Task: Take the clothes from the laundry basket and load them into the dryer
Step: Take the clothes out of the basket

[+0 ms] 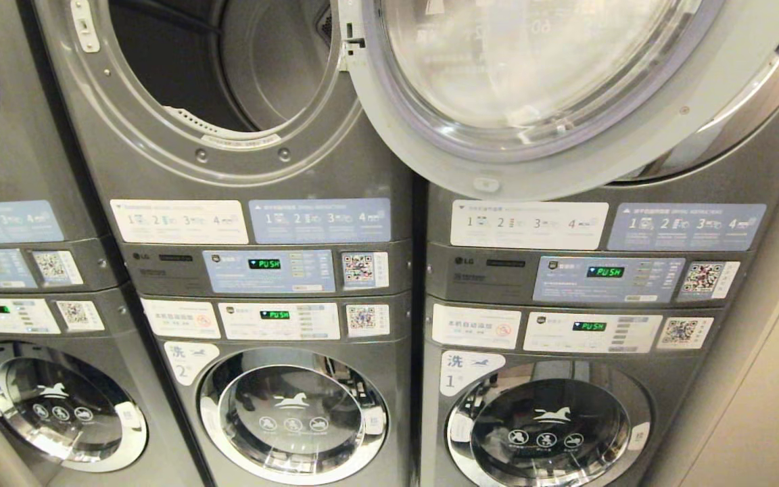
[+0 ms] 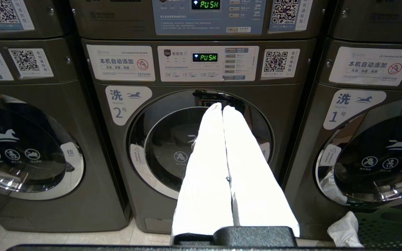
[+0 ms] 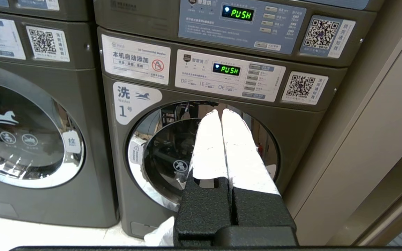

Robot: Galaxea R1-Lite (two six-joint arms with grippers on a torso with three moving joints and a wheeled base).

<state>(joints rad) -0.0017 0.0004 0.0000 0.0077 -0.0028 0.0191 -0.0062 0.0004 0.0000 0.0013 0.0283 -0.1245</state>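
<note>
Gaping dryer (image 1: 227, 74) mouth unobstructed; left end effector (image 2: 222, 108), right end effector (image 3: 221, 113) pinched narrow, empty.

The left gripper (image 2: 222, 108) was pressed closed, empty, pointing at the number 2 washer door (image 2: 173, 146). White cloth (image 2: 345, 230), perhaps clothing, lay beside a dark green basket (image 2: 389, 228) on the floor.

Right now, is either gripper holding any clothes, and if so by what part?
Nothing is held. The left gripper and right gripper are both shut on nothing, pointing at washer doors.
</note>
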